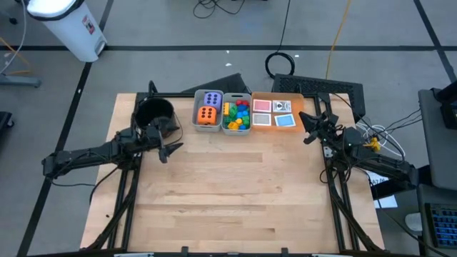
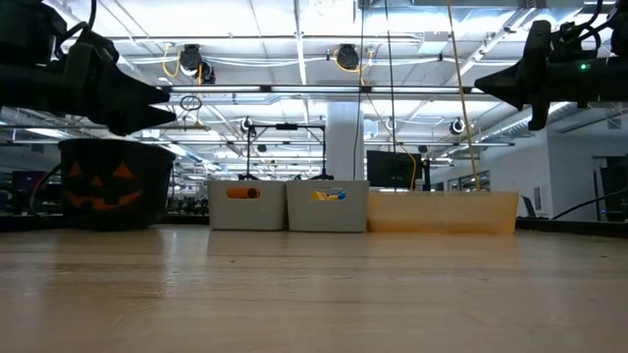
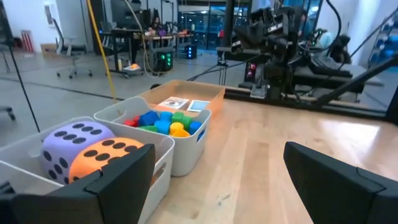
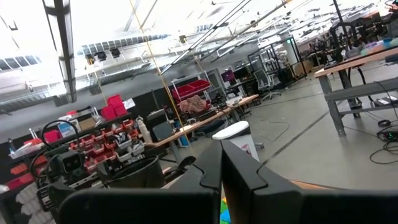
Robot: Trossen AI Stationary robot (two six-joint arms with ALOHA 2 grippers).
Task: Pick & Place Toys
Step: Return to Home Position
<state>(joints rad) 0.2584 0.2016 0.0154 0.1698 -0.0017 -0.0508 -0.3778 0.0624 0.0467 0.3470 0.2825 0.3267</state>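
Toys are sitting sorted along the far edge of the pale wooden table (image 1: 235, 193). A large purple dotted die (image 1: 212, 99) and a large orange dotted die (image 1: 208, 116) are filling the left grey plastic bin (image 1: 197, 107), the purple one lying farther back and the orange one nearer. Just beside it, the right grey plastic bin (image 1: 237, 95) is holding a heap of small red, yellow, green and blue plastic bricks (image 1: 236, 114). Touching that bin on its other side, the flat orange tray (image 1: 300, 107) is carrying four small picture cards (image 1: 273, 113) laid face up in two rows: one pink, one grey, one pale, one blue. A black pumpkin-face bucket (image 1: 155, 111) is standing near the left bin. The left gripper (image 1: 171, 150) is hovering above the boards on the table's left side, near the bucket, pointing across towards the bins, its dark fingers (image 3: 93, 186) spread wide with nothing between them. The right gripper (image 1: 308, 130) is hanging raised at the table's right edge, close to the tray's corner, its fingers (image 4: 249, 186) pressed together on nothing.
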